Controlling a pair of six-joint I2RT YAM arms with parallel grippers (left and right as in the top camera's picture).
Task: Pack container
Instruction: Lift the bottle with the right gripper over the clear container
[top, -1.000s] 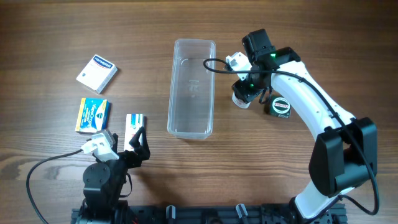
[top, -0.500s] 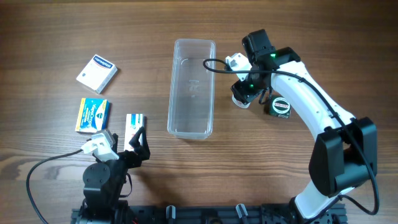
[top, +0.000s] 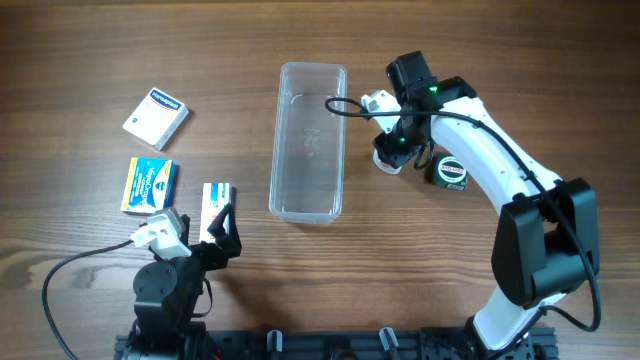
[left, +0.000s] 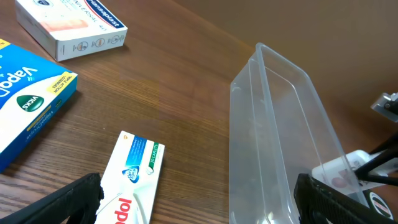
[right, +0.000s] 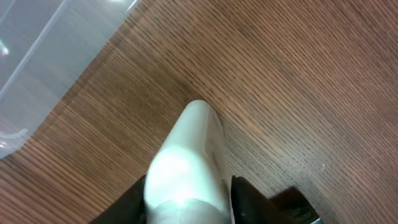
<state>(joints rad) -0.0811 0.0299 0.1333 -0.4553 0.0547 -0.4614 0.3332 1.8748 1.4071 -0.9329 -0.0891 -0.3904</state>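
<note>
A wooden table (top: 520, 60) is seen from above, with a long, clear plastic container (top: 308, 140) laid lengthwise at the centre of the frame, open side up and nothing seen inside it. The right gripper (top: 392, 152) is positioned just to the right of the container, near its upper half, and is clamped on a white rounded object (top: 387, 160); in the right wrist view that white object (right: 186, 165) is seen pinched between the two dark fingers (right: 245, 194) at the bottom edge, with a corner of the container (right: 43, 56) at upper left. Whether the object touches the table cannot be told. A square dark green box with a round green and white label is placed just right of the gripper. The left gripper (top: 222, 215) is found at lower left of the overhead frame, its fingers spread wide apart and nothing held, just above the near end of a white toothpaste box (top: 215, 203). A blue and yellow box (top: 150, 185) is laid beside the toothpaste box, to its left, and a white box (top: 156, 117) with a blue label is set apart at upper left. In the left wrist view the container (left: 280, 124) is shown at right, well apart from the three boxes
</note>
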